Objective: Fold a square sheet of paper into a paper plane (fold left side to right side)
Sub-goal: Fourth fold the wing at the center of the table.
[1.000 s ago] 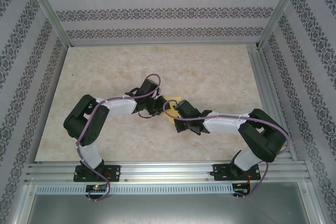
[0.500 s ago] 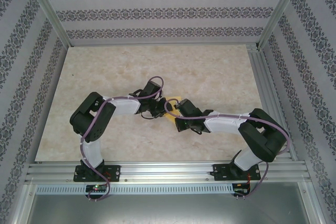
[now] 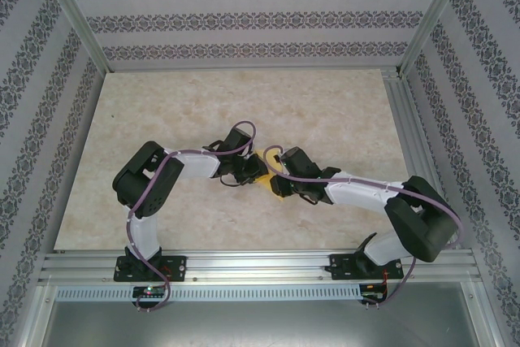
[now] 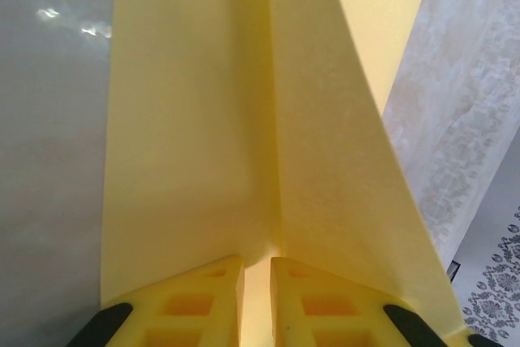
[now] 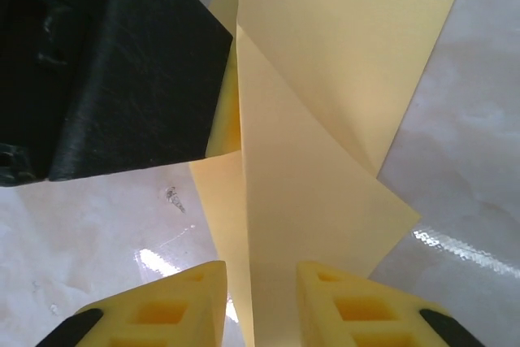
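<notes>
- The left pincer [image 4: 257, 298] is clenched on the square sheet of paper [image 4: 195, 136]; its yellow fingers [image 4: 203, 302] nearly meet, with a crease nipped between them; two panels run straight ahead from the tips, one on either side of that crease.
- The right pincer [image 5: 260, 302] stands released; its fingers are apart around an upright edge of the paper, with bare counter showing in the gap, so I judge it has no grip.
- From above, the pincers meet nose to nose at the middle of the counter [image 3: 325, 111], the left arm reaching from the left and the right arm from the right; the paper sits between them, equally near both.
- The paper's long axis lies along each pincer's own line of reach; carrying the left side over to the right turns on that crease staying pinned.
- The left pincer's black body [image 5: 122, 62] sits just beside the paper and crowds the right pincer's approach; the patterned walls [image 3: 244, 22] are well apart.
</notes>
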